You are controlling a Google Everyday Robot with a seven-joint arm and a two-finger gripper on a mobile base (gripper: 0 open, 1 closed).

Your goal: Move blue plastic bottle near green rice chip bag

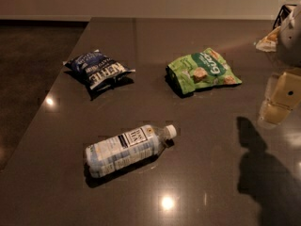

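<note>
The blue plastic bottle [128, 149] lies on its side on the dark table [155, 32], at the front left, with its white cap pointing right and away. The green rice chip bag [203, 70] lies flat further back, right of the middle. My gripper [278, 99] hangs at the right edge of the view, above the table, to the right of the green bag and far from the bottle. It holds nothing that I can see.
A dark blue chip bag [99, 69] lies at the back left. The pale thing at the far right is a finger of my gripper. The table's left edge runs diagonally, with dark floor [28, 69] beyond it. The arm's shadow [263, 173] falls at the front right.
</note>
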